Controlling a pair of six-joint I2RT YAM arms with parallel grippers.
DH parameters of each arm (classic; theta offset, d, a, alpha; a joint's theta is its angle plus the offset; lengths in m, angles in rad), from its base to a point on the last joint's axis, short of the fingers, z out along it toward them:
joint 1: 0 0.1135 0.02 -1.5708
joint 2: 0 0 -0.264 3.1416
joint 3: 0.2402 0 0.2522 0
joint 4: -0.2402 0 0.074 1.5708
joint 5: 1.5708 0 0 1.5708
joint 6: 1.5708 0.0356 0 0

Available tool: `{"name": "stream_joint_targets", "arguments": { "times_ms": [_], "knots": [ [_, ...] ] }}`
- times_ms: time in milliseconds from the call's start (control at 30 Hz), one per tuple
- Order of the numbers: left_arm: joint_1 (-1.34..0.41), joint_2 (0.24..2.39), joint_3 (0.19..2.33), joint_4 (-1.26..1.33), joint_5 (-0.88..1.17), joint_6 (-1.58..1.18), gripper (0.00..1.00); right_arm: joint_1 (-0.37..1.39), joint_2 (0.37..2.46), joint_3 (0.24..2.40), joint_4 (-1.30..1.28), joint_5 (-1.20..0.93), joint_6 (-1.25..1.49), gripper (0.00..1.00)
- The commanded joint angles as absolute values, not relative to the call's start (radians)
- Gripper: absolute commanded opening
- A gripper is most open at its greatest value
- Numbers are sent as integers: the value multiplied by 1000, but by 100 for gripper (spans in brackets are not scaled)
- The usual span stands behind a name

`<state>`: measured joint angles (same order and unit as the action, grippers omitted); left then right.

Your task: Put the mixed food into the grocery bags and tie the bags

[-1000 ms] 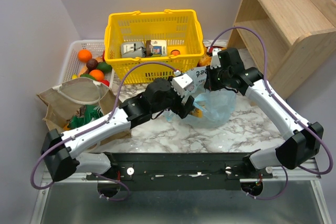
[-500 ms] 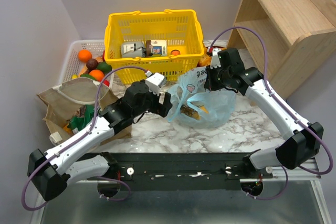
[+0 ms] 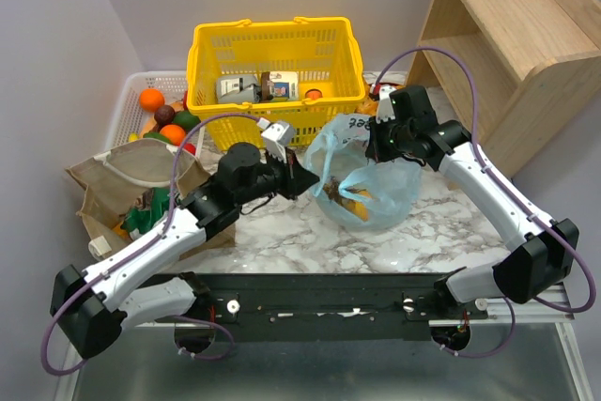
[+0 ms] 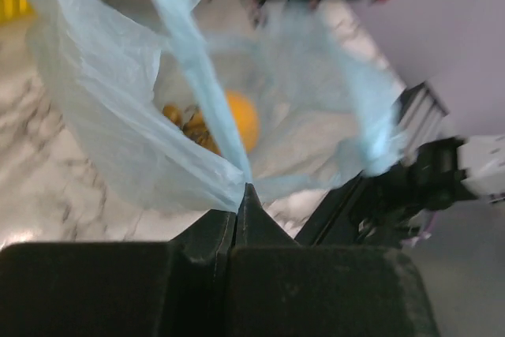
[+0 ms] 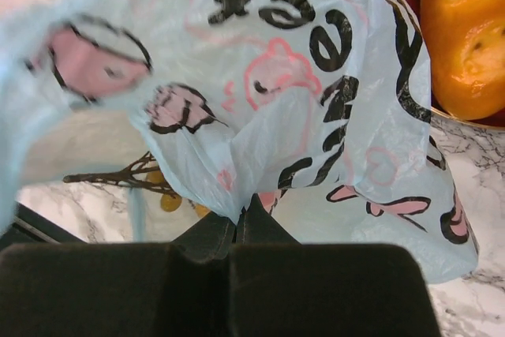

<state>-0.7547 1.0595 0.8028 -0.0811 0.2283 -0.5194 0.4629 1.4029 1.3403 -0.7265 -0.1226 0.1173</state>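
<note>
Marble-veined table (image 3: 282,237) is carrying the whole job, with a yellow basket (image 3: 272,27) at the back, a white tray (image 3: 124,105) of loose fruit (image 3: 152,99) at the far left and a tan bag (image 3: 122,171) standing in front of the tray. The blue bag (image 3: 383,190) is sitting in the middle of the table. An orange (image 4: 241,120) and some darker items are showing through its open mouth.

The left gripper (image 3: 302,178) is what is changing. A second ago it was reaching over the bag's mouth, and half a second ago it was drawn back to the left rim with its fingers spread. Now the fingers are pressed together. The left wrist view is showing a strip of blue film running straight into the closed tips, so it is pinching the bag's left side. The right gripper (image 3: 376,143) is staying clamped on the opposite, printed side, holding that edge up off the table.

With both sides now held, loading of this bag is probably giving way to tying, which is likely calling for the two held edges to be crossed. Fruit is still waiting on the tray, and the tan bag is standing open.
</note>
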Motion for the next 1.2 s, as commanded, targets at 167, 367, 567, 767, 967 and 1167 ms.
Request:
{"name": "stream_joint_targets", "arguments": {
  "times_ms": [167,367,567,767,967,1167],
  "knots": [
    [-718,974,904,75,351,-638,0,460,1408,1315,-696,-113,92,1],
    [-601,986,848,106,416,-721,15,460,1405,1295,-684,-112,84,1],
    [-528,976,1004,-148,286,-533,85,460,1401,1299,-681,-81,89,1],
    [-482,974,1242,-363,36,-246,99,460,1367,1292,-663,-9,86,1],
    [-269,1181,1467,-446,-32,-202,99,460,1361,1259,-599,-81,147,1],
    [-26,1386,1577,-367,-233,-276,99,460,1391,1221,-563,-120,228,1]
  ]
}}
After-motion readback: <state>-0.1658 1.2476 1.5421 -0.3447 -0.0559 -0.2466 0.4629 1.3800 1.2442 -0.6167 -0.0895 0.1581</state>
